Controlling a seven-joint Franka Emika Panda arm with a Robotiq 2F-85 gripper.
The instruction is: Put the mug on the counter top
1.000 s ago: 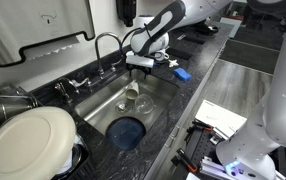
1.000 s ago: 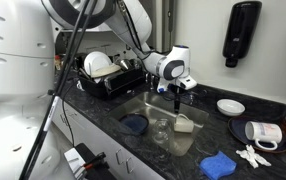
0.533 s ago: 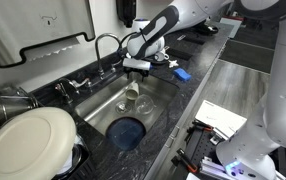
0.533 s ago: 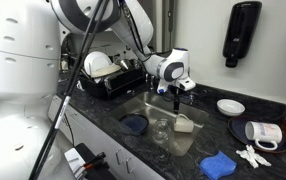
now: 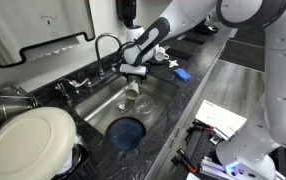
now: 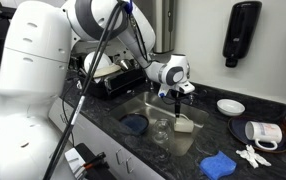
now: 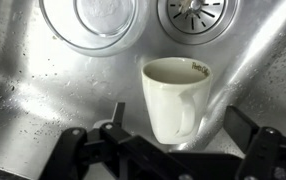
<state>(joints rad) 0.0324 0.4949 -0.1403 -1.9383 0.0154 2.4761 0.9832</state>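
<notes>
The pale beige mug [image 7: 173, 100] lies in the steel sink basin with its handle toward the wrist camera and its opening toward the drain. It also shows in both exterior views [image 5: 134, 91] [image 6: 184, 124]. My gripper [image 7: 178, 125] is open just above it, one finger on each side of the mug, not touching. The gripper hangs over the sink in both exterior views [image 5: 135, 72] [image 6: 176, 97]. The dark speckled counter top [image 5: 198, 80] [image 6: 238, 140] runs around the sink.
A clear glass [image 7: 103, 18] [image 6: 161, 128] stands beside the mug, near the drain [image 7: 193, 8]. A blue item [image 5: 128, 130] lies in the basin. The faucet [image 5: 103, 45], a dish rack [image 6: 108, 72], a white bowl [image 6: 230, 106] and a blue sponge [image 5: 181, 73] are around the sink.
My gripper has come a little lower and closer over the mug. The mug has not moved.
</notes>
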